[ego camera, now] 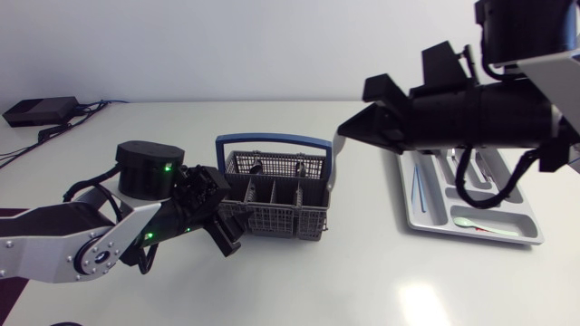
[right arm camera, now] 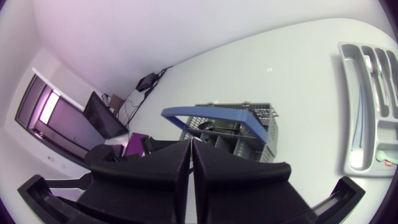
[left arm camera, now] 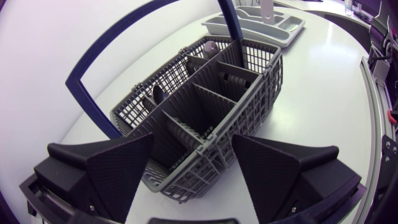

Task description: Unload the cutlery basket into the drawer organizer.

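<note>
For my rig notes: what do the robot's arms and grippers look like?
The left arm has silver-grey links, black joints, small green lights and black cables. The right arm shows mostly black with a white link and a looped black cable. The left gripper and right gripper have matte black wedge fingers.

You see the grey cutlery basket point(ego camera: 281, 220) near the table's middle, with your left gripper point(ego camera: 223, 231) at its left end. Your right gripper point(ego camera: 349, 127) hangs above the table, and the drawer organizer point(ego camera: 431, 217) lies near the right edge.
</note>
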`<control>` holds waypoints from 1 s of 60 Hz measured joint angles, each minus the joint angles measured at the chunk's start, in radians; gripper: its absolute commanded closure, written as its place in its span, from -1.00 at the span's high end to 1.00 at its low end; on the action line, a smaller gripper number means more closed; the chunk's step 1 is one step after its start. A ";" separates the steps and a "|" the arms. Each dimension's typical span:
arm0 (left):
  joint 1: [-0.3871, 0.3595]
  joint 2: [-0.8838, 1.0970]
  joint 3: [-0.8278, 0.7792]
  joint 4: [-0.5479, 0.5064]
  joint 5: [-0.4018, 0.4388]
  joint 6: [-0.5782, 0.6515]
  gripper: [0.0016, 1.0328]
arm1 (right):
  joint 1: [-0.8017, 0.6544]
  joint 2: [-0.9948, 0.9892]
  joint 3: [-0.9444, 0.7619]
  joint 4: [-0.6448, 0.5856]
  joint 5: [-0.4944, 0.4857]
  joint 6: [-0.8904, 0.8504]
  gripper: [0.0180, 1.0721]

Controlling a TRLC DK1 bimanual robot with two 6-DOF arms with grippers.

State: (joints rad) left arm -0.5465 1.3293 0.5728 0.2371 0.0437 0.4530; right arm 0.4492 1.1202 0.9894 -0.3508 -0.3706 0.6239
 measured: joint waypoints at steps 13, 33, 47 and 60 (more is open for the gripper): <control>0.000 -0.001 0.000 -0.002 0.000 0.000 0.73 | -0.216 -0.063 0.000 -0.171 0.000 -0.103 -0.88; 0.000 -0.014 0.000 -0.024 -0.005 0.000 0.73 | -0.591 -0.033 -0.055 -0.261 0.033 -0.429 -0.88; 0.000 -0.034 0.000 -0.053 -0.005 0.000 0.73 | -0.806 0.013 -0.164 -0.195 0.112 -0.663 -0.87; -0.021 -0.039 0.000 -0.089 -0.024 -0.007 0.73 | -0.893 0.066 -0.239 -0.034 0.176 -0.806 -0.86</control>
State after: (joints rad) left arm -0.5678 1.2907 0.5732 0.1482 0.0200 0.4458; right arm -0.4435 1.1862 0.7506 -0.3851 -0.1944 -0.1825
